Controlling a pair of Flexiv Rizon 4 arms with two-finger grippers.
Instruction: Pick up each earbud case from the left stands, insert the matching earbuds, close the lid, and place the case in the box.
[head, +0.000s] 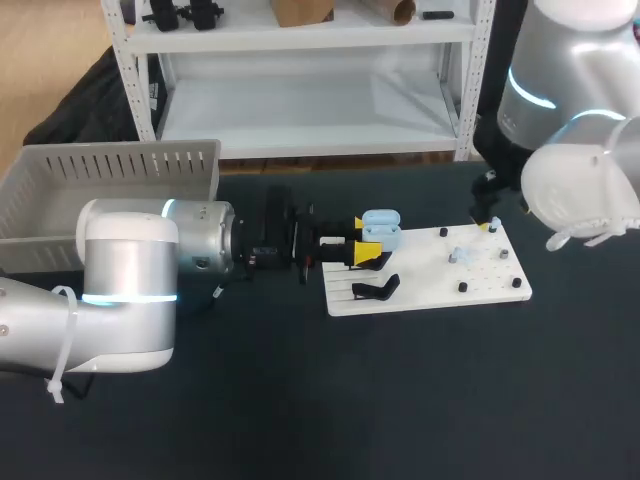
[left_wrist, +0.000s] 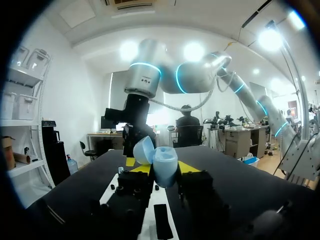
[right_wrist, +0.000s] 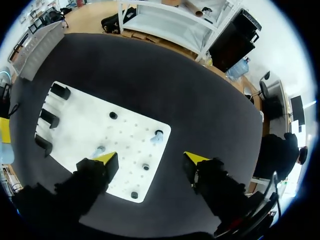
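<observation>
- Head view, step in hand: earbud case (head: 381, 228) off its stand, lid open, clamped between fingers of left gripper (head: 366, 238) over left end of white board (head: 430, 290).
- Next, by judgement: picking an earbud (right_wrist: 157, 136) just ahead of right gripper (right_wrist: 152, 159), spread wide over right end; careful seating in case.

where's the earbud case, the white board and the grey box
earbud case (head: 384, 236), head view, lower body
white board (head: 420, 285), head view, bare middle
grey box (head: 120, 170), head view, slotted wall
</observation>
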